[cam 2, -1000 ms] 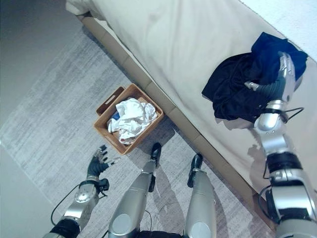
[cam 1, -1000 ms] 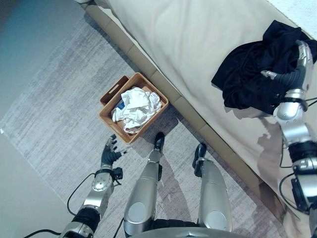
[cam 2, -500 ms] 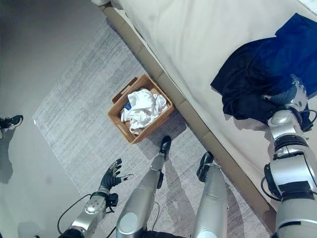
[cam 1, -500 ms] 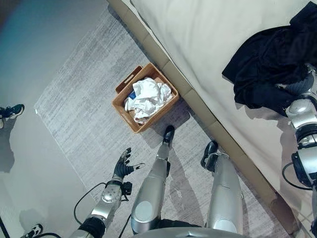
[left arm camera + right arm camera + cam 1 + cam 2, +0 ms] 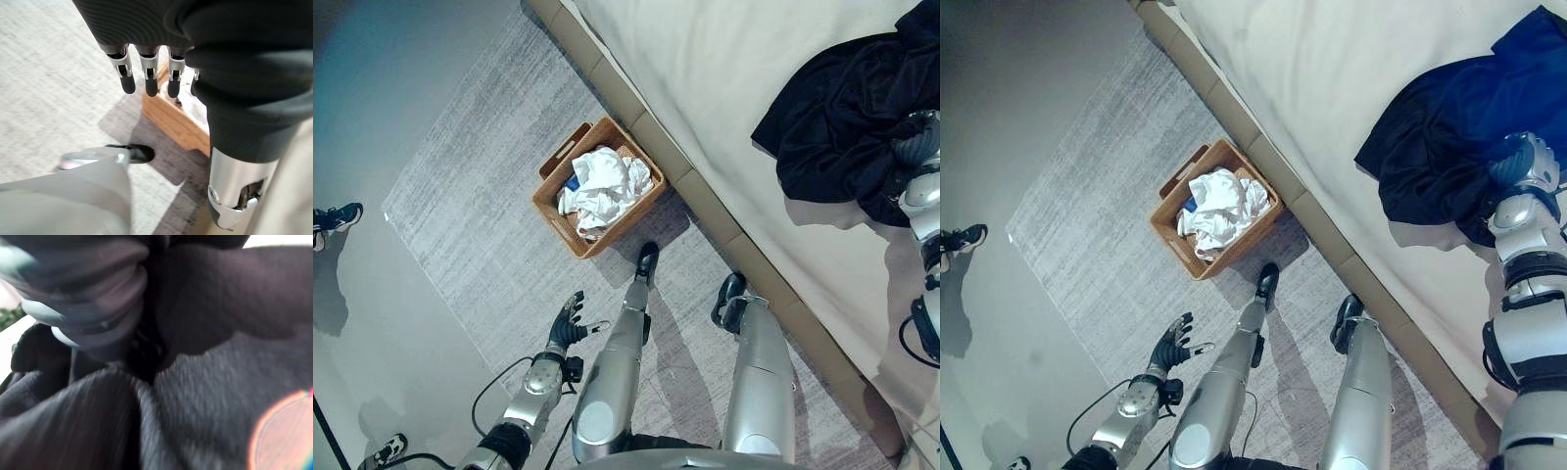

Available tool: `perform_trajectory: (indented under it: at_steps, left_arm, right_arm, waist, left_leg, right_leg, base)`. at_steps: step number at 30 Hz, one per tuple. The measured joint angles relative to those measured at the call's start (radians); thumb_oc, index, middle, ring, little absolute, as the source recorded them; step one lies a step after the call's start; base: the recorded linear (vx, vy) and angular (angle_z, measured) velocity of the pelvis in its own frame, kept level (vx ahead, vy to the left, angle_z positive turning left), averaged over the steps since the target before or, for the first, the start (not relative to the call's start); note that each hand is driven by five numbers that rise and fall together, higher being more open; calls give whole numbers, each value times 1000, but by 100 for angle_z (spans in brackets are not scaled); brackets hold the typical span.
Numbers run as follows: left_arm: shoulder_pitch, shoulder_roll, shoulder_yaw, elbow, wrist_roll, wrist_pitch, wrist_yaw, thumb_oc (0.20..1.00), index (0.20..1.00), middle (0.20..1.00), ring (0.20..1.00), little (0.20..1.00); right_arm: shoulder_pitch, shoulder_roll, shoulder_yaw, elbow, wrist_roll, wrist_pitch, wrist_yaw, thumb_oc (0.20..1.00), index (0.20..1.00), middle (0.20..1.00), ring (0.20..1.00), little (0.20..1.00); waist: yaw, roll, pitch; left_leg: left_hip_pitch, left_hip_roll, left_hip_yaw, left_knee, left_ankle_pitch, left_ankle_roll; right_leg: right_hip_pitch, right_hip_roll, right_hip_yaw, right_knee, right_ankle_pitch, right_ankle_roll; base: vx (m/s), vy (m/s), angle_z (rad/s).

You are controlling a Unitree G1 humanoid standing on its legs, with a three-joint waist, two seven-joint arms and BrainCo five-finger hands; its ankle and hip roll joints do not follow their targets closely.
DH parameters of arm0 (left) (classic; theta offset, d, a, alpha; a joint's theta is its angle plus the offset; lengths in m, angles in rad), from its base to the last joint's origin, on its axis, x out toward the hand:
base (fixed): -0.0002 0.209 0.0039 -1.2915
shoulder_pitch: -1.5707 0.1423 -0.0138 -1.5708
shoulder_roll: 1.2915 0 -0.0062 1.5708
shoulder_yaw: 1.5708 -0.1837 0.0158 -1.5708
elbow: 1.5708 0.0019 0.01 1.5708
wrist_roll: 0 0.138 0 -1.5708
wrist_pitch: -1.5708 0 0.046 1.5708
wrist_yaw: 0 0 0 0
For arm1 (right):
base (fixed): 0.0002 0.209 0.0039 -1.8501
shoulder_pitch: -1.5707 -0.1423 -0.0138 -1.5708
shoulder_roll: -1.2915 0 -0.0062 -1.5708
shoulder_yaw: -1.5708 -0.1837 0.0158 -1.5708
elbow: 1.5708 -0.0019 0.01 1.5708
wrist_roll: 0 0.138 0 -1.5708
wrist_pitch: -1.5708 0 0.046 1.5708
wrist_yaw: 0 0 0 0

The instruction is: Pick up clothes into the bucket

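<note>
Silver-grey arms, each robot hand dark-covered and ribbed, silver fingers dark-tipped.

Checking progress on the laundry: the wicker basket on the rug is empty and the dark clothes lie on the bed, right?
Not quite: the basket already holds crumpled white clothes, as the left eye view shows. The dark clothes do lie on the bed.

Clothes and basket, by the bed.
Dark garment: crumpled heap on the bed. Brown basket: upright beside the bed's edge, holding crumpled white clothes.
</note>
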Motion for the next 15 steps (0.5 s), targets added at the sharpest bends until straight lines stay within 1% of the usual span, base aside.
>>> perform_trajectory:
  at_steps: [2,3,4,5,7,8,9,10,11,12,13,14,15]
  left_arm:
    - [-20,1,3,12,0,1,4,1000,1000,1000,1000,1000]
    - [-37,0,4,22,0,-3,6,1000,1000,1000,1000,1000]
    - [-47,2,6,23,1,-4,9,1000,1000,1000,1000,1000]
    - [-55,2,6,23,1,-4,11,1000,1000,1000,1000,1000]
    - [-71,8,13,21,1,-6,18,1000,1000,1000,1000,1000]
    - [-75,11,16,21,1,-6,21,1000,1000,1000,1000,1000]
    - [-74,14,28,16,1,-5,22,1000,1000,1000,1000,1000]
    - [-69,32,49,1,1,-9,27,1000,1000,1000,1000,1000]
    - [-77,44,50,0,1,-7,26,1000,1000,1000,1000,1000]
    - [-80,70,54,-11,1,-6,26,1000,1000,1000,1000,1000]
    - [-68,88,64,-39,1,-4,25,1000,1000,1000,1000,1000]
    - [-57,114,85,-85,1,-10,25,1000,1000,1000,1000,1000]
    - [-49,123,90,-87,2,-16,25,1000,1000,1000,1000,1000]
  right_arm:
    - [13,-3,6,-60,13,7,19,200,200,200,200,200]
    - [32,-6,12,-129,22,11,19,200,200,200,200,200]
    - [49,-8,14,-193,29,9,17,200,200,200,200,200]
    - [56,-9,14,-221,29,6,15,200,200,200,200,200]
    - [67,-5,16,-266,30,1,11,200,200,200,200,200]
    - [68,-9,15,-283,30,1,10,200,200,200,200,200]
    - [76,-17,10,-319,33,2,8,200,200,200,200,200]
    - [88,-19,-16,-372,36,-10,-9,200,200,200,200,200]
    - [89,-20,-28,-384,36,-13,-13,200,200,200,200,200]
    - [99,-19,-60,-395,37,-15,-27,200,200,200,200,200]
    - [105,-19,-83,-413,37,-13,-29,200,200,200,200,200]
    - [122,-18,-114,-450,38,-16,-41,200,200,200,200,200]
    - [122,-18,-122,-459,37,-17,-43,200,200,200,200,200]
  waist:
    - [-6,0,-1]
    - [-18,-1,-3]
    - [-23,-6,-2]
    - [-25,-8,-2]
    - [-35,-19,3]
    - [-47,-25,7]
    - [-42,-32,10]
    - [-54,-60,7]
    - [-57,-70,10]
    - [-65,-88,4]
    - [-67,-97,6]
    - [-72,-126,-10]
    - [-68,-132,-13]
  left_leg:
    - [18,0,3,2,1,1]
    - [30,1,4,6,1,2]
    - [49,8,14,1,0,2]
    - [61,13,21,0,0,2]
    - [119,18,35,-5,-2,4]
    - [142,19,40,-10,-3,6]
    - [163,21,54,-16,-8,14]
    - [191,21,71,-17,-17,27]
    - [207,22,80,-19,-21,33]
    - [233,31,85,-22,-28,42]
    - [253,33,98,-27,-33,48]
    - [273,31,116,-34,-39,59]
    - [279,30,125,-35,-41,59]
  right_leg:
    - [27,4,-2,-25,18,13]
    - [53,13,-2,-49,31,21]
    - [76,26,9,-81,44,26]
    - [92,36,13,-100,59,31]
    - [169,54,28,-167,88,52]
    - [194,57,33,-182,95,57]
    - [217,64,42,-201,100,61]
    - [246,67,61,-229,103,73]
    - [264,71,67,-245,109,78]
    - [303,78,78,-285,125,90]
    - [328,84,84,-306,134,92]
    - [339,85,104,-323,143,101]
    - [348,84,110,-330,147,100]
  base:
    - [-95,196,-7]
    - [11,148,-22]
    - [9,112,-27]
    - [19,69,-36]
    - [26,101,-27]
    - [40,100,-22]
    - [51,78,-32]
    - [86,114,-35]
    - [98,119,-36]
    - [124,99,-23]
    - [129,88,-35]
    - [127,72,-31]
    - [121,74,-41]
